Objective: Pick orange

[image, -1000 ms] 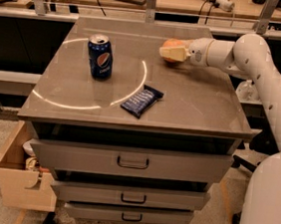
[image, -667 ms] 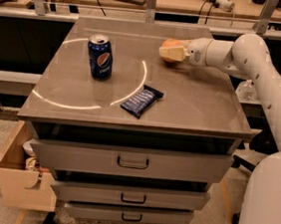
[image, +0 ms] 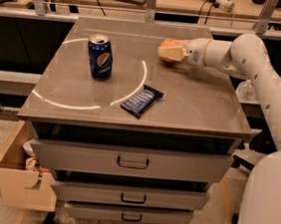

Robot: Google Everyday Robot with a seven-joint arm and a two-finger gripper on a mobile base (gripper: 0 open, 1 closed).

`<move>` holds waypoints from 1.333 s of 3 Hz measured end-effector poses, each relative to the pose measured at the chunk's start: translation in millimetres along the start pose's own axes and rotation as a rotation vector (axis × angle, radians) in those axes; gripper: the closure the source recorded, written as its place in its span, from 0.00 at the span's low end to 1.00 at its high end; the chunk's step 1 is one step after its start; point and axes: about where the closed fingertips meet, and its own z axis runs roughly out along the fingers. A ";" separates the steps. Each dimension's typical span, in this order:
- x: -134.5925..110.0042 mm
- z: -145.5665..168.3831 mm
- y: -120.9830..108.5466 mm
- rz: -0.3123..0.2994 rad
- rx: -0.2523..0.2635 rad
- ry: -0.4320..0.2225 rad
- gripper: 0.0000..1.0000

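Camera view: the tool grips the orange low over the table's far right part (can well apart, left; packet nearer front).

Pepsi logo on blue can. Gripper at orange, rear right of tabletop.

Smooth white tubular arm, cream end effector at its tip.

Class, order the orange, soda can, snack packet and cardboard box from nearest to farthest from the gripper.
1. orange, at the gripper, back right.
2. soda can, back left, and snack packet, centre: too close to call.
3. cardboard box, floor left.
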 end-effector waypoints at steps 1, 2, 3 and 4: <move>-12.0 -3.8 2.0 0.000 -0.037 -0.016 1.00; -43.1 -32.4 1.4 -0.025 -0.058 -0.032 1.00; -76.9 -67.6 0.8 -0.065 -0.054 -0.058 1.00; -109.5 -102.4 4.8 -0.109 -0.025 -0.068 1.00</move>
